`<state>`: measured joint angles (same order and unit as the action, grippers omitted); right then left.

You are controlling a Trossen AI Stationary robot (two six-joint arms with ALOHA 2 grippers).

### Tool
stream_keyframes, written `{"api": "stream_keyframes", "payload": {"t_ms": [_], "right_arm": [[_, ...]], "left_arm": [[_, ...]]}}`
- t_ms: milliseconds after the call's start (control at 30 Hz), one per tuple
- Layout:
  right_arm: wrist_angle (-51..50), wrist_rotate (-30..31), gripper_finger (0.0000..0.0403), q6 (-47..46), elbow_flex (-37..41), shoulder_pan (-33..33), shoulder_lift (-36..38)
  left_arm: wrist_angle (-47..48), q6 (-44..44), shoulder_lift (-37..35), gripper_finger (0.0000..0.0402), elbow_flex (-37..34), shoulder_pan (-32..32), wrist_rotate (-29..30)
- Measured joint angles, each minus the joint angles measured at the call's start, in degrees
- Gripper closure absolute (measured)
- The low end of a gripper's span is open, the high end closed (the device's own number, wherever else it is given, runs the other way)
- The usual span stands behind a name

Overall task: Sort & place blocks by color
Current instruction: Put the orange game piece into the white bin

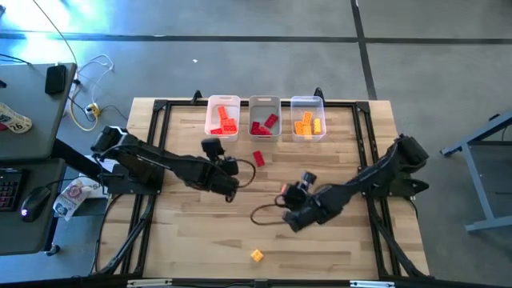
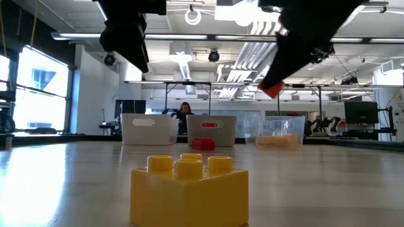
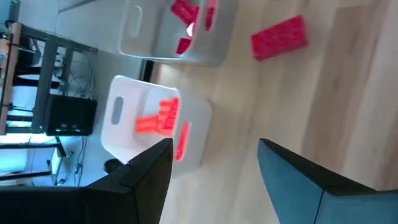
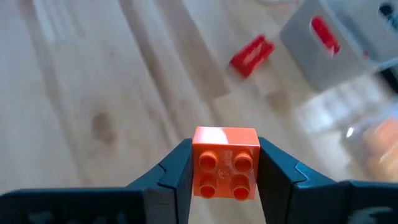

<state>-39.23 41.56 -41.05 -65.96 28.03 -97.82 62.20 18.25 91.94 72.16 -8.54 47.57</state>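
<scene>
Gripping an orange block [image 4: 226, 163] between closed-in jaws, the right gripper [image 4: 225, 171] is held above the table's [image 1: 192, 240] middle. The left gripper [image 3: 214, 165] is held with jaws wide, empty, near a loose red block [image 1: 258, 158]. A yellow block [image 1: 256, 255] lies near the front edge; other blocks are sorted in three bins [image 1: 264, 104].

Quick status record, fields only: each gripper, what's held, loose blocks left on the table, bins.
right gripper: shut on orange block, raised above mid-table
left gripper: open, empty, near the bins
loose red block: on table before the middle bin
loose yellow block: table's near edge
bins: left bin orange-red, middle bin red, right bin orange-yellow
</scene>
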Motion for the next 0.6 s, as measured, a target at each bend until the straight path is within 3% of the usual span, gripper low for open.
{"api": "stream_keyframes", "payload": {"t_ms": [333,467,600], "right_arm": [[5.7,-3.0,0.0289,24.8,-5.5,-13.2,0.0],[9.3,-6.7,0.0289,35.9,-8.5,-18.3,0.0],[15.3,-14.1,0.0289,45.1,-10.6,-23.6,0.0]], "left_arm": [[-2.1,-11.3,-9.7,0.0179,0.0,7.8,-2.2],[-4.3,-17.6,-15.4,0.0179,0.0,12.2,-8.6],[-6.4,-21.0,-20.8,0.0179,0.0,17.2,-16.2]]}}
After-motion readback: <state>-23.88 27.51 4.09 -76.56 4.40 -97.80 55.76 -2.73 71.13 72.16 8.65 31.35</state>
